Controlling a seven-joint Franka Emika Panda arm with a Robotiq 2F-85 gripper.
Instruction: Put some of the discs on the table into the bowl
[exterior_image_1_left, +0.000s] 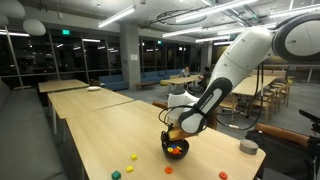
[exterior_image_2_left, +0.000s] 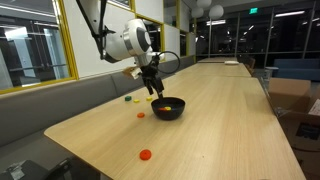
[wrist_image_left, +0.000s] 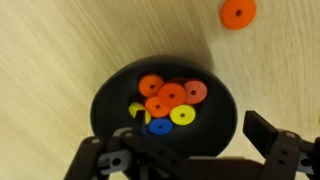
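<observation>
The black bowl (exterior_image_1_left: 176, 151) (exterior_image_2_left: 168, 109) (wrist_image_left: 215, 110) stands on the light-wood table (exterior_image_1_left: 100, 140) and holds several discs (wrist_image_left: 165, 100) in orange, red, yellow and blue. My gripper (exterior_image_1_left: 175, 134) (exterior_image_2_left: 155, 93) (wrist_image_left: 177, 142) hangs just above the bowl, open and empty. More discs lie loose on the table: an orange one (wrist_image_left: 238, 12) (exterior_image_2_left: 146, 155) (exterior_image_1_left: 223, 175) and a red one (exterior_image_2_left: 140, 115) (exterior_image_1_left: 129, 169), along with a green block (exterior_image_2_left: 127, 98) (exterior_image_1_left: 116, 174) and two yellow blocks (exterior_image_2_left: 137, 99) (exterior_image_1_left: 133, 156).
A grey round puck (exterior_image_1_left: 249, 147) sits near the table's edge, away from the bowl. More long wooden tables (exterior_image_1_left: 75, 88) and chairs (exterior_image_1_left: 270, 95) stand farther back. A bench with windows runs along one side of the table (exterior_image_2_left: 40, 100).
</observation>
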